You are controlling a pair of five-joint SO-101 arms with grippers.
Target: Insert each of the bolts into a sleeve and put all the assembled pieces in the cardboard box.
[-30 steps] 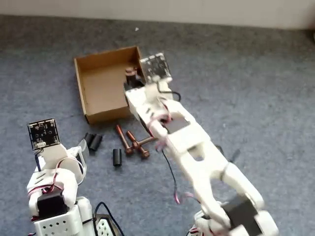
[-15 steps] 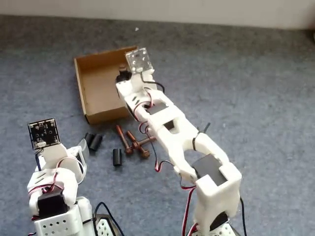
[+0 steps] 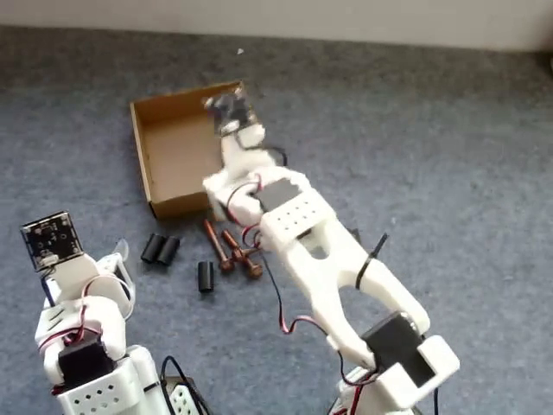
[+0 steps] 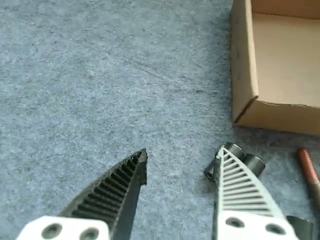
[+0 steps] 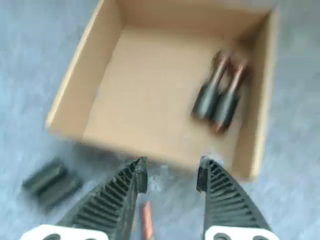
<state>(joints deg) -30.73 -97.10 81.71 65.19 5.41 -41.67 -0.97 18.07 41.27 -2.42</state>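
1. The right wrist view looks into the cardboard box (image 5: 82,65). Two assembled pieces (image 5: 206,100) lie side by side on its floor, close to one wall. Each is a dark sleeve with a copper-coloured bolt shank sticking out of it.
2. In the high view the right arm (image 3: 328,259) stretches over the box (image 3: 143,147), and its wrist covers that part of the inside.
3. The high view lays out the loose parts on the carpet (image 3: 449,156) just in front of the box. Three bolts (image 3: 229,246) lie in a crossed cluster, a pair of sleeves (image 3: 160,249) lies beside them, and a single sleeve (image 3: 206,277) lies a little apart.
4. The right tool (image 5: 172,167) hangs released and empty, its jaws apart above the near wall of the box. One loose bolt (image 5: 146,222) shows between them.
5. The left wrist view takes in a box corner (image 4: 242,60) and the sleeve pair (image 4: 240,157) lying on its side.
6. The left tool (image 4: 182,152) is spread wide and grasps nothing. It sits low over the carpet with one fingertip just beside the pair.
7. The left arm (image 3: 78,303) sits folded back, well apart from the box.
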